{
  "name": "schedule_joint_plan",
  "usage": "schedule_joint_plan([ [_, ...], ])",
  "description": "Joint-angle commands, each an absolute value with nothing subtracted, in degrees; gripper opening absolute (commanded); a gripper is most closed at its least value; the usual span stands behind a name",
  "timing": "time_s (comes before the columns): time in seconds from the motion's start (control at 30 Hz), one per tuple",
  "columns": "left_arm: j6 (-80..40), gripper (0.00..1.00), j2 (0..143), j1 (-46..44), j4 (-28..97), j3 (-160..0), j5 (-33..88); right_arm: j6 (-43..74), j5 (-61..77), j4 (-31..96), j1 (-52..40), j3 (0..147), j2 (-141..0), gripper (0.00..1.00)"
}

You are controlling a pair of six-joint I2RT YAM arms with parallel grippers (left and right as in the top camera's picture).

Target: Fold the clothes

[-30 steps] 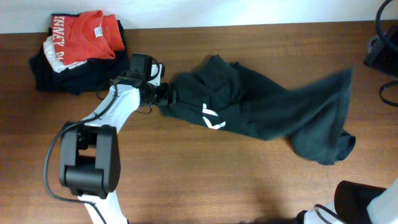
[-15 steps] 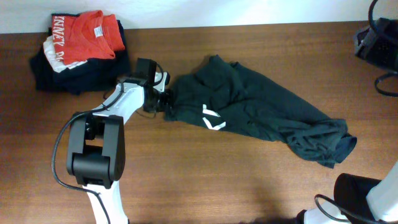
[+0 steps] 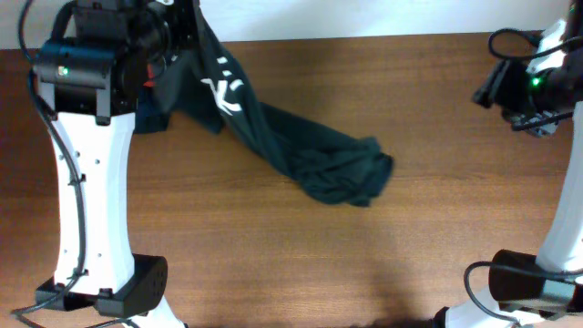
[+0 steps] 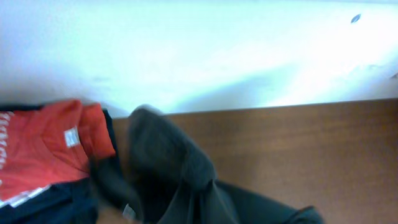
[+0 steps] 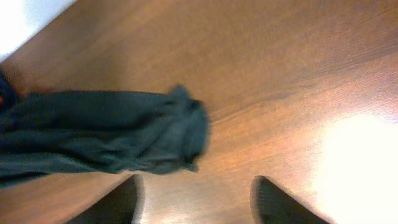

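Left claw (image 3: 185, 35): raised at 11 o'clock and clamped on the T-shirt's upper end, its fingers hidden by cloth.
T-shirt (image 3: 301, 150): dark, with white letters (image 3: 221, 89) near the top. It trails from 11 o'clock to a bunched end on the bench (image 3: 364, 255) near centre.
Right claw (image 5: 200, 200): fingers spread wide and empty, at 2 o'clock.
Red shirt (image 4: 43, 155): just beside the T-shirt.

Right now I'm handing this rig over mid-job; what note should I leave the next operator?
Left gripper: raised at back left, jaws hidden; one end of the shirt hangs from it, so likely shut on it.
Right gripper: open, empty, at the right, apart from the shirt.
Shirt: far end bunched on the table, twisted, not spread.
Done: no fold yet. Left: lay it flat, then fold.
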State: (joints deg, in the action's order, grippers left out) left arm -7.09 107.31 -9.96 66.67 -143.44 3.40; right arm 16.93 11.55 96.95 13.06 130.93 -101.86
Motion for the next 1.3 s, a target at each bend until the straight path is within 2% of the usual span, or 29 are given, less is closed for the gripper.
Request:
schedule_joint_plan([
  [0.0,-5.08,0.01,107.11,-9.69,66.54,-146.74,-2.22,16.71,11.86,96.66,11.92,128.05,-101.65,0.83],
  [0.13,-5.08,0.01,112.90,-9.67,66.50,-145.27,-6.07,16.73,12.91,94.50,6.63,125.29,-101.69,0.83],
  [0.17,-5.08,0.07,116.09,-9.56,66.50,-145.27,-9.41,16.73,12.91,93.65,3.99,123.20,-101.69,0.83],
  [0.2,-5.08,0.29,118.69,-9.21,66.52,-145.27,-12.71,16.71,12.88,92.95,2.20,121.27,-101.75,0.84],
  [0.27,-5.15,0.57,123.66,-7.64,68.20,-145.27,-15.27,16.73,12.93,88.25,-3.25,112.95,-101.75,0.88],
  [0.3,-6.22,0.68,125.10,-6.79,70.67,-145.27,-15.27,16.73,13.37,84.42,-5.72,108.18,-101.75,0.88],
  [0.33,-7.01,0.68,125.64,-6.26,72.34,-145.27,-15.25,16.73,14.13,80.68,-7.57,104.36,-101.75,0.89],
  [0.4,-7.29,0.77,125.71,-5.28,75.18,-145.27,-15.27,16.78,17.37,71.61,-10.90,96.68,-101.75,0.89],
  [0.47,-7.29,0.78,125.64,-4.69,77.17,-145.29,-15.25,19.51,18.94,62.22,-13.67,89.30,-101.86,0.89],
  [0.5,-7.27,0.92,125.67,-4.71,79.26,-145.27,-15.27,22.20,18.94,56.27,-15.14,85.25,-102.50,0.89],
  [0.63,-7.27,0.98,125.67,-4.71,83.68,-145.27,-15.25,23.42,20.38,50.24,-17.32,82.02,-108.09,0.88],
  [0.67,-7.29,0.99,125.67,-4.71,84.36,-145.27,-15.25,23.44,20.40,49.65,-17.69,82.02,-111.02,0.83],
  [0.73,-7.29,0.99,125.67,-4.71,85.52,-145.27,-15.25,23.46,20.47,49.41,-17.67,82.02,-113.54,0.81],
  [0.83,-7.27,0.99,125.67,-4.71,86.21,-145.27,-15.25,23.46,20.84,48.66,-17.67,82.02,-115.24,0.63],
  [0.93,-7.27,0.99,125.67,-4.71,86.19,-145.27,-15.25,23.49,20.84,46.83,-17.67,82.02,-115.26,0.54],
  [1.0,-7.27,0.99,125.67,-4.71,86.21,-145.27,-15.25,23.49,20.82,46.85,-17.67,82.02,-115.26,0.29],
  [1.03,-7.27,0.99,125.67,-4.71,86.24,-145.27,-15.25,23.97,20.80,45.95,-17.61,82.06,-115.26,0.04],
  [1.13,-7.27,0.99,125.67,-4.71,86.24,-145.27,-15.22,23.75,19.92,46.57,-15.25,87.20,-115.22,0.04],
  [1.27,-7.25,0.99,125.67,-4.71,86.26,-145.27,-11.29,19.31,9.39,53.36,-1.48,117.30,-115.24,0.06],
])
